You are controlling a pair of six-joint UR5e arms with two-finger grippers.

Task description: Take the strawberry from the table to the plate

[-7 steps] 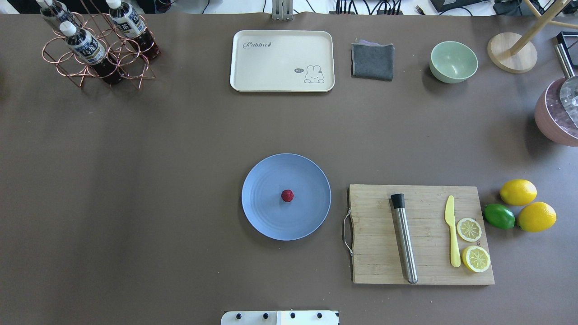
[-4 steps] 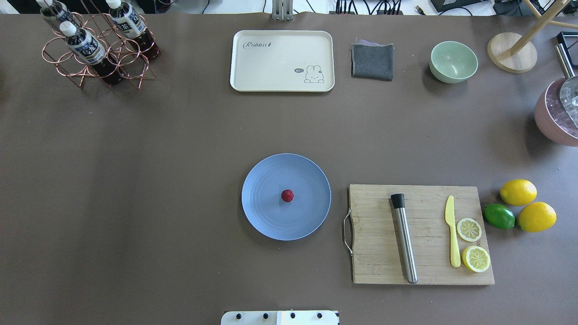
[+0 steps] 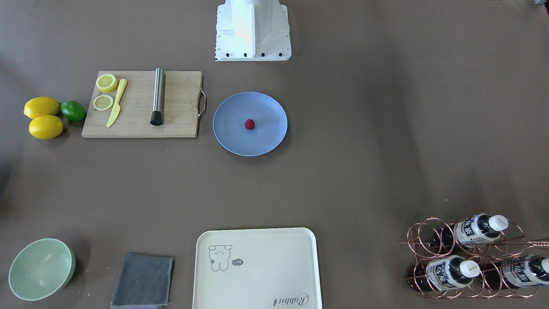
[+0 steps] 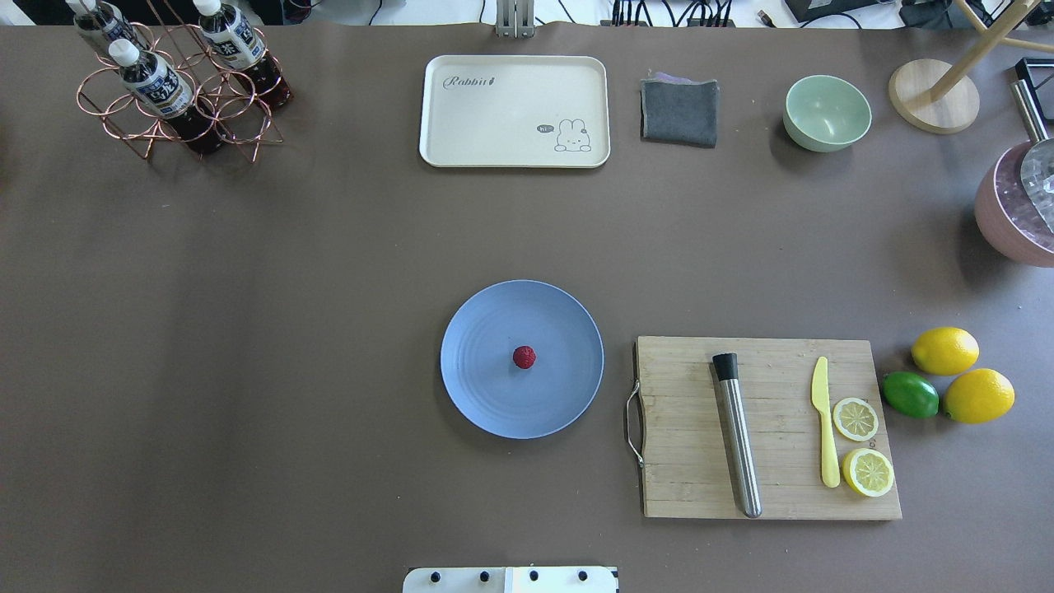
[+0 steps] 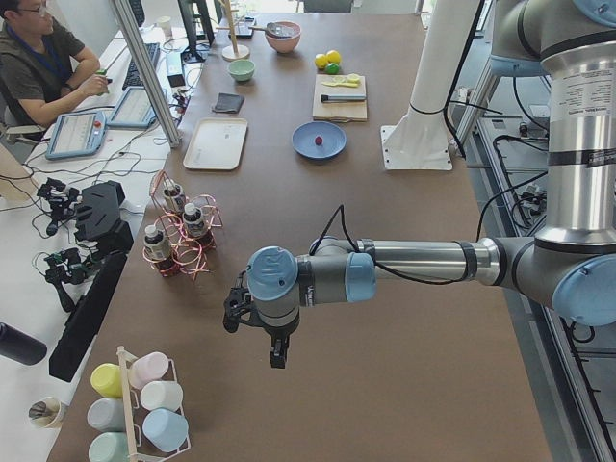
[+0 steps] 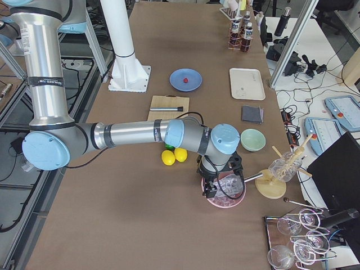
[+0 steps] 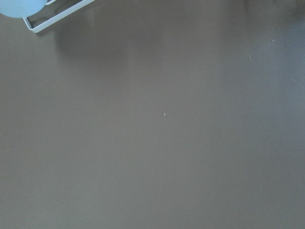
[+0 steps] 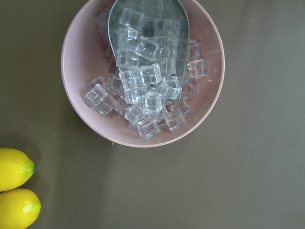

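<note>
1. Strawberry: resting at centre of blue plate, mid-worktop, nearer robot-side edge.
2. Step: placement judged complete; arms out at opposite worktop ends.
3. Left jaws, right jaws: both holding nothing; opening cannot be told from side views.
4. Next move: likely none, beyond keeping clear.

Wooden cutting board, metal handle on end away from fruit. On board: steel muddler, black cap at far end; yellow plastic knife; two lemon slices just beside knife. Past board: two whole lemons, lime just beside both. Far edge: cream tray with rabbit drawing, folded grey cloth, pale green bowl, wooden stand. Copper wire rack holds three bottles. Pink bowl full of ice cubes, metal scoop in it. Person seated at side desk.
</note>
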